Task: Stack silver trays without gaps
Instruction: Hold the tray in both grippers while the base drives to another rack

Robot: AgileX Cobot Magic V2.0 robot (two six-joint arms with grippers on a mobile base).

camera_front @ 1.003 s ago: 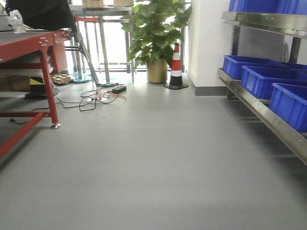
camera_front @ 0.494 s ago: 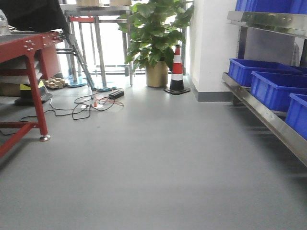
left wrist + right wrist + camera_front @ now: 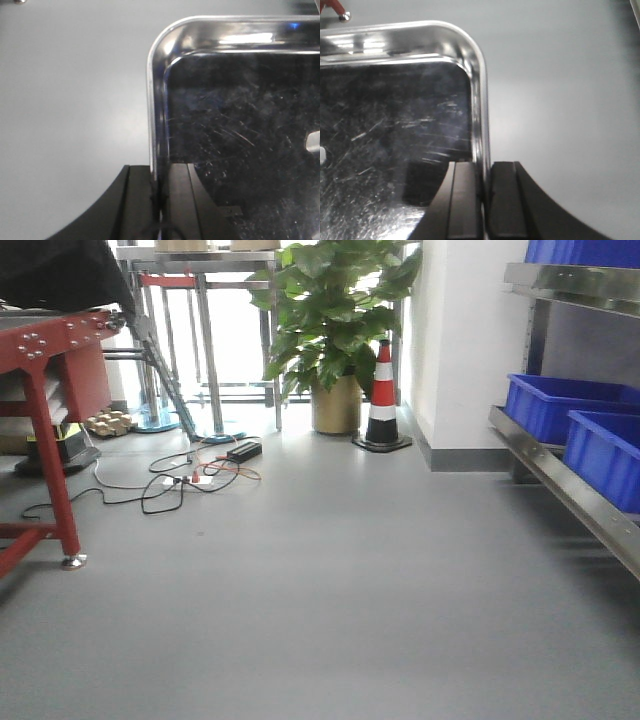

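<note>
Left claw [image 3: 161, 175] and right claw [image 3: 486, 167] each pinch a side rim of a silver tray [image 3: 240, 130], probably the same one, to hold it flat and steady.

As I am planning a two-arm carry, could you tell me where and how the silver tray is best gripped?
Pinch the silver tray by its thin out-turned rim on the straight side walls, short of the rounded corners. Come from above, with one finger inside the wall and one outside. The left gripper and right gripper are clamped just so. The flat bottom likely offers no hold.
</note>
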